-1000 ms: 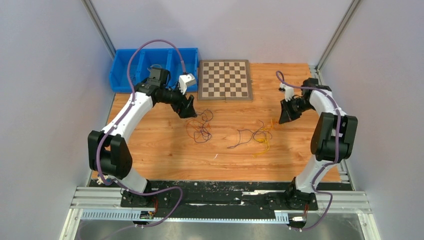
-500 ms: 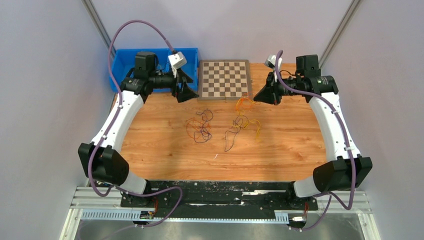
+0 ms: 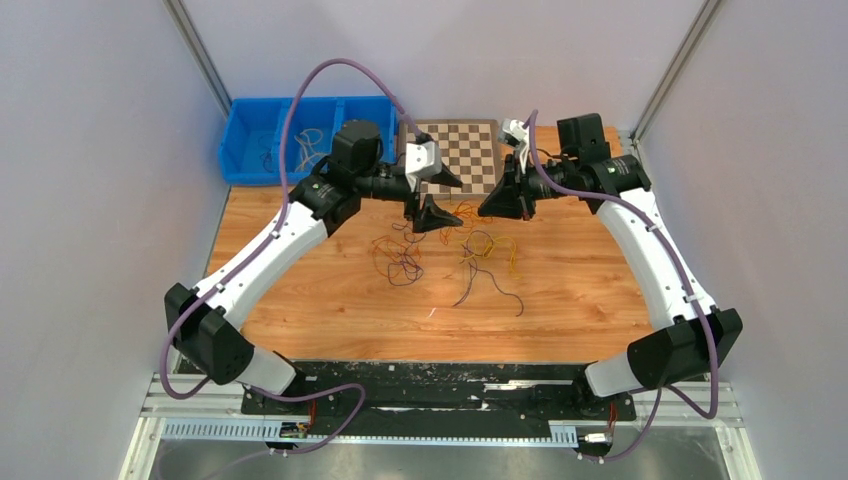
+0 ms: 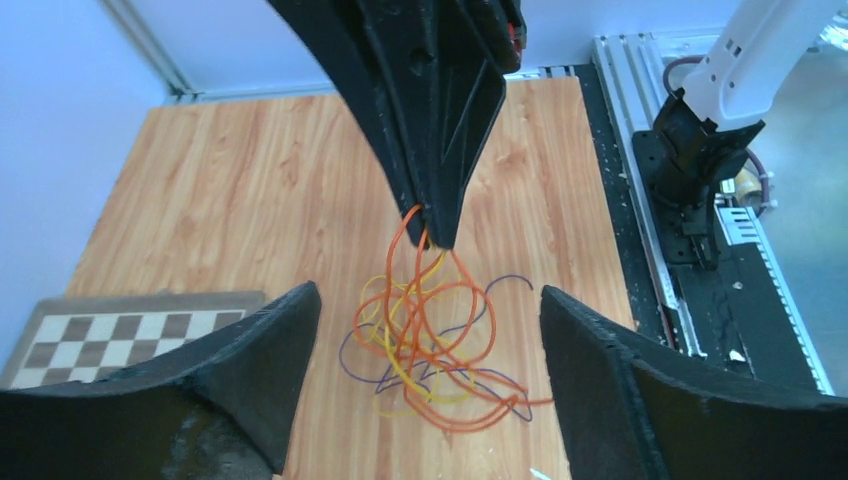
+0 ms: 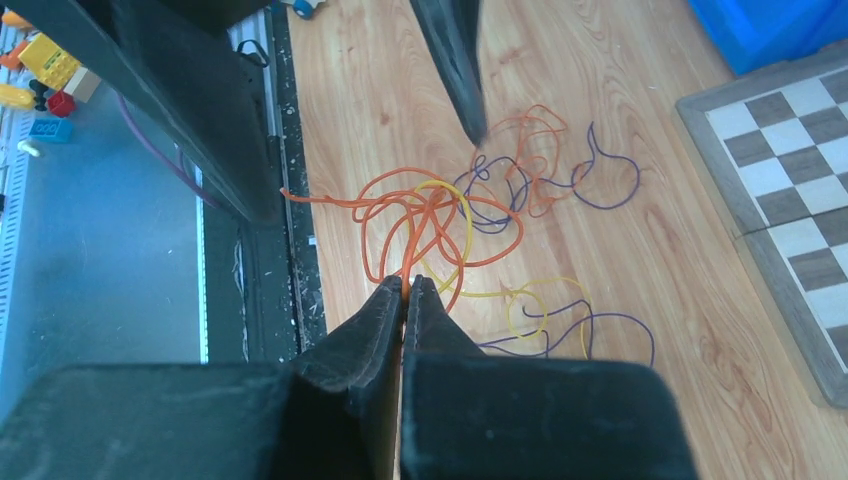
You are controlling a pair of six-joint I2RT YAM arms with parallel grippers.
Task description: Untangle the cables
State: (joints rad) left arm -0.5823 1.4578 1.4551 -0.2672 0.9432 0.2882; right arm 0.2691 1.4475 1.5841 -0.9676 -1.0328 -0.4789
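Note:
My right gripper (image 3: 483,210) (image 5: 407,286) is shut on orange strands of a tangle of cables (image 3: 482,245) (image 5: 432,222) (image 4: 440,350). The orange, yellow and purple wires hang from its tips down to the wooden table, with purple tails trailing toward the front. My left gripper (image 3: 455,203) (image 4: 428,295) faces it from the left. It is open wide, with the hanging tangle and the right gripper's tips in line between its fingers and nothing touching them. A second, darker heap of cables (image 3: 400,258) (image 5: 530,170) lies loose on the table to the left.
A chessboard (image 3: 462,150) (image 5: 790,150) (image 4: 100,330) lies at the back centre, just behind both grippers. A blue bin (image 3: 265,140) with a few wires inside stands at the back left. Grey walls close in both sides.
Both arms swung toward the centre. The right gripper carried its tangle leftward, off the table's right side. The left gripper came from beside the bin to face it, and its jaws narrowed slightly.

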